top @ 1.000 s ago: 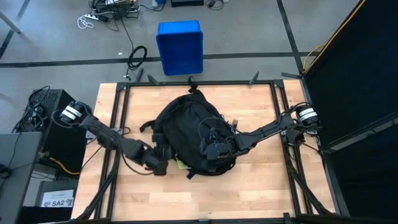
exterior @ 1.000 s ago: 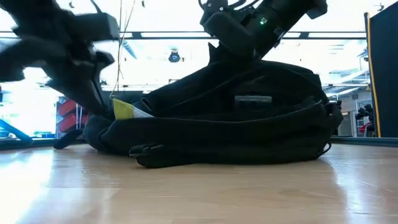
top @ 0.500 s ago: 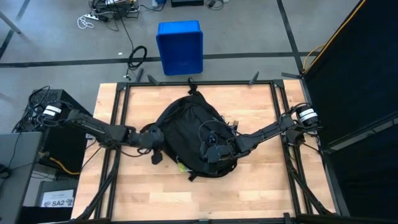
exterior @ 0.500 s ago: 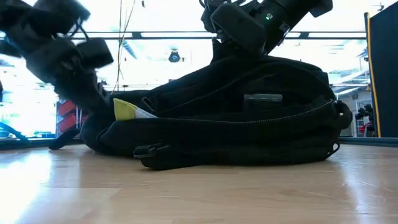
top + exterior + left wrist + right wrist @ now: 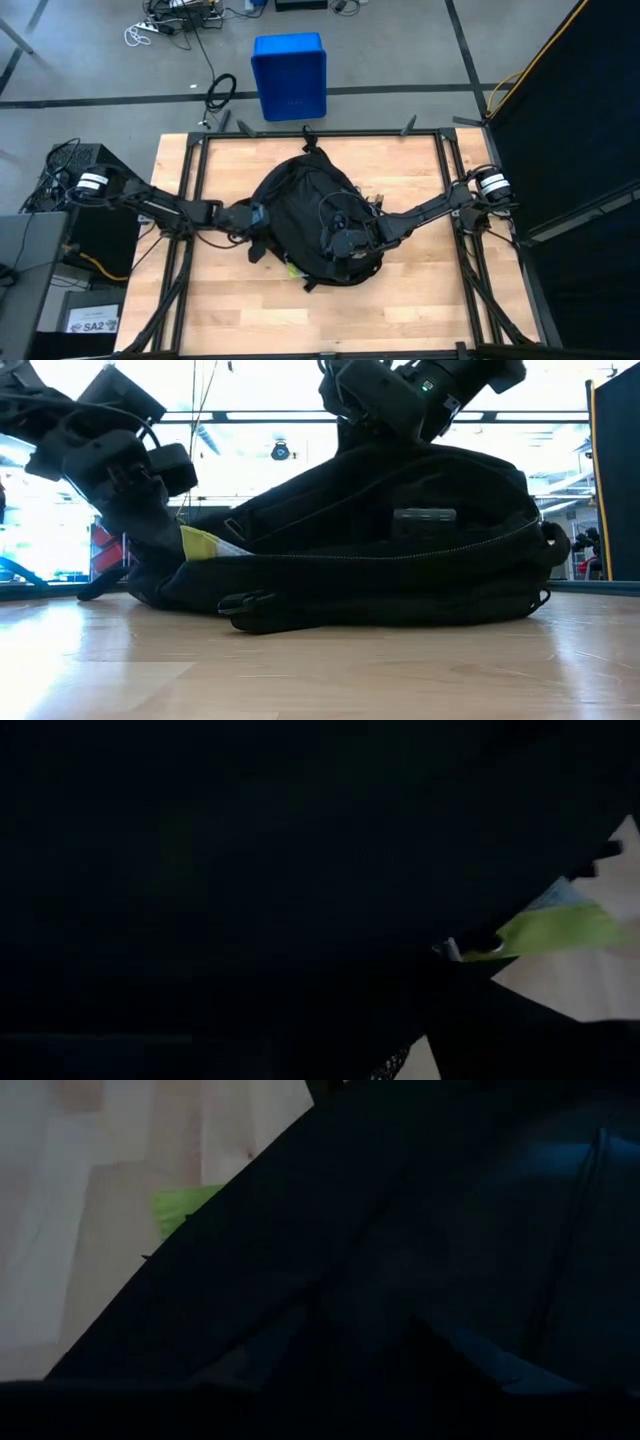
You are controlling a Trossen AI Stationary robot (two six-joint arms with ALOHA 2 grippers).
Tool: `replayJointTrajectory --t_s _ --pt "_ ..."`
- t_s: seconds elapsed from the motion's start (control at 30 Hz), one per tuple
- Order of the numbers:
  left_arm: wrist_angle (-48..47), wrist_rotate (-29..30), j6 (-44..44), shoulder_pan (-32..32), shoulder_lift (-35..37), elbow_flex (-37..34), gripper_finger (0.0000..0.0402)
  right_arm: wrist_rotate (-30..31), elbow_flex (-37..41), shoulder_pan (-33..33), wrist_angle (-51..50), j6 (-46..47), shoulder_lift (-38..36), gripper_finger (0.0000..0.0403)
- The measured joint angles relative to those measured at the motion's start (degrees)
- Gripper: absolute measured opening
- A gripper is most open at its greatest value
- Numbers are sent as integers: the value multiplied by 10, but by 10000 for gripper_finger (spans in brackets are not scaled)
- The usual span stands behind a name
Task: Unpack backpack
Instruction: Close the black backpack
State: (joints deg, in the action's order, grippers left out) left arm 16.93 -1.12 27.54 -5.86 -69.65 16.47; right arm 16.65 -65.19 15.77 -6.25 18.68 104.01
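The black backpack (image 5: 300, 205) lies flat on the wooden table, its top loop toward the far edge. A yellow-green item (image 5: 205, 545) pokes out of its open near-left side. My right gripper (image 5: 340, 243) is on top of the backpack's near half, part open on its upper layer. My left gripper (image 5: 257, 216) is pushed up against the backpack's left side, close to the opening. The left wrist view shows only dark fabric, the yellow-green item (image 5: 560, 925) and a bit of the table. My right gripper rests part open at the backpack's upper fabric layer (image 5: 440, 455) from above, slanting in from the table's right. The gripper's own body hides the place of contact. The layer stands raised like a tent below it, while the backpack's lower part rests on the table.
A blue plastic bin (image 5: 289, 75) stands on the floor beyond the table's far edge. Black frame rails (image 5: 190, 200) run along the table's left and right sides. Bare wood lies along the near edge (image 5: 320, 320). A loose strap buckle (image 5: 240, 602) rests on the table in front of the backpack.
My left gripper has gone from the table near the backpack's near-left corner toward the far edge, and now sits against the backpack's left side. My right gripper has stayed at about the same height.
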Motion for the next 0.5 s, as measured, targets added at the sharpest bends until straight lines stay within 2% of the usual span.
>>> replayJointTrajectory --t_s 0.17,0.5 --pt "43 -4 15 3 -50 3 171 -8 0 -5 6 -3 0 147" --pt "48 -4 -19 3 -150 79 170 -26 0 -13 9 -4 1 133"
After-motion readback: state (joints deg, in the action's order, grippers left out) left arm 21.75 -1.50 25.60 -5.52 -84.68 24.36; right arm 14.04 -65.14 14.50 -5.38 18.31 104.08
